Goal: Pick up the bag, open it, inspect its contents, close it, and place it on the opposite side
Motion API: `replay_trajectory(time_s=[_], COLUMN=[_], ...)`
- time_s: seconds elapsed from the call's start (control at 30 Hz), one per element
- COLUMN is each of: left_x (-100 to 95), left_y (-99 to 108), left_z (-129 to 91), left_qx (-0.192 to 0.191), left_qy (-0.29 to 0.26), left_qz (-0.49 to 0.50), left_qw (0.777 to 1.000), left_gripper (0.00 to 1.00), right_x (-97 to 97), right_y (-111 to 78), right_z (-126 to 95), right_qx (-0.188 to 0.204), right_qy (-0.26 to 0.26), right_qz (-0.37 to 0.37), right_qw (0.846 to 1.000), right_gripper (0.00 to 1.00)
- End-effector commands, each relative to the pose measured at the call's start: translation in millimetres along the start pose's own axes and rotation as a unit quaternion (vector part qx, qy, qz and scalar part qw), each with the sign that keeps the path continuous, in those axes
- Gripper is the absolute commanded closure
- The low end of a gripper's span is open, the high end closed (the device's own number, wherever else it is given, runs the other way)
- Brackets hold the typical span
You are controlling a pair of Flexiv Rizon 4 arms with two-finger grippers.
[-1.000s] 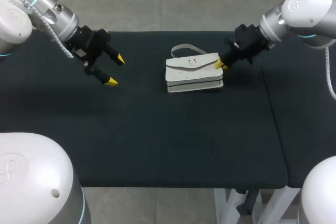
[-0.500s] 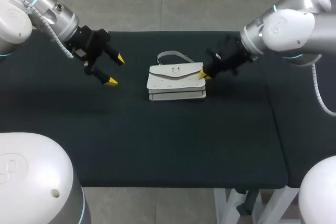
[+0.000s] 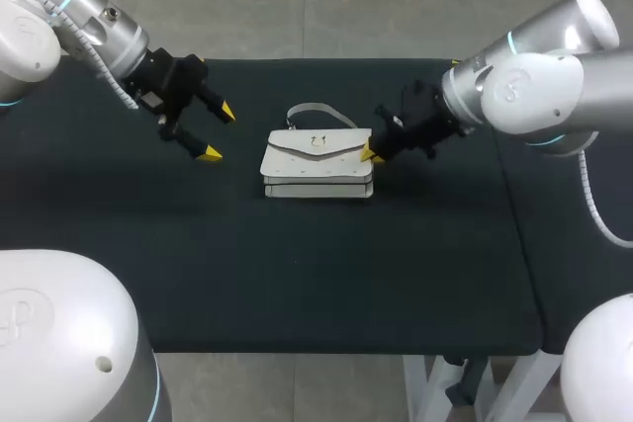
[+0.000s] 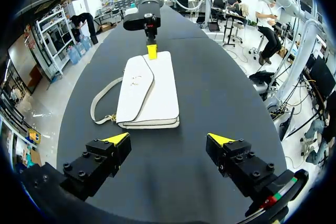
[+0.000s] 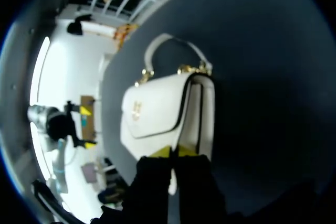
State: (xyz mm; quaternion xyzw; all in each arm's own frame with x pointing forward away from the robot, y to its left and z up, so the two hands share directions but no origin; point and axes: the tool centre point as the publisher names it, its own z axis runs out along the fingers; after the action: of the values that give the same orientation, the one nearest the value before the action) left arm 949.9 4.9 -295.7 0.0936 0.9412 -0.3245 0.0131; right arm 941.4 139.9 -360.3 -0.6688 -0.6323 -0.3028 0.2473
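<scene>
A white handbag (image 3: 316, 162) with a flap and a pale strap (image 3: 318, 109) lies flat near the middle of the black table (image 3: 297, 274). My right gripper (image 3: 370, 154) is shut, its yellow tips closed around the edge of the bag's right end, gripping it. In the right wrist view the bag (image 5: 163, 114) lies just ahead of the right gripper (image 5: 176, 152). My left gripper (image 3: 218, 132) hovers open to the left of the bag, apart from it. In the left wrist view the bag (image 4: 149, 90) lies ahead of the left gripper (image 4: 169, 140), with the right gripper (image 4: 152, 51) at its far end.
The black cloth runs on to the table's near edge (image 3: 346, 348). A seam (image 3: 509, 205) splits the table top at the right. Nothing else lies on it.
My right gripper has moved left with its tips at the bag's end, and the bag has slid left across the table. The left arm has kept still.
</scene>
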Motion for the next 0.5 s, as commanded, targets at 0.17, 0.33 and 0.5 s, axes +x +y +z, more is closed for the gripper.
replay_trajectory(time_s=[0.17,0.33,0.5], left_x=[-0.4,-0.4,-0.4], left_y=[0.8,0.8,0.8], left_z=[0.7,0.7,0.7], left_qx=[0.001,0.001,0.001], left_qy=[0.0,0.0,0.0], left_qz=[0.001,0.001,0.001], left_qw=[1.0,1.0,1.0], left_gripper=[0.0,0.0,0.0], right_x=[3.1,3.3,0.7], right_y=[-11.7,-13.8,-14.2], right_z=[12.0,14.5,5.2], right_qx=[-0.005,-0.002,-0.009], right_qy=[0.014,0.016,0.005], right_qz=[0.006,0.007,0.009], right_qw=[1.0,1.0,1.0], right_gripper=[1.0,1.0,0.0])
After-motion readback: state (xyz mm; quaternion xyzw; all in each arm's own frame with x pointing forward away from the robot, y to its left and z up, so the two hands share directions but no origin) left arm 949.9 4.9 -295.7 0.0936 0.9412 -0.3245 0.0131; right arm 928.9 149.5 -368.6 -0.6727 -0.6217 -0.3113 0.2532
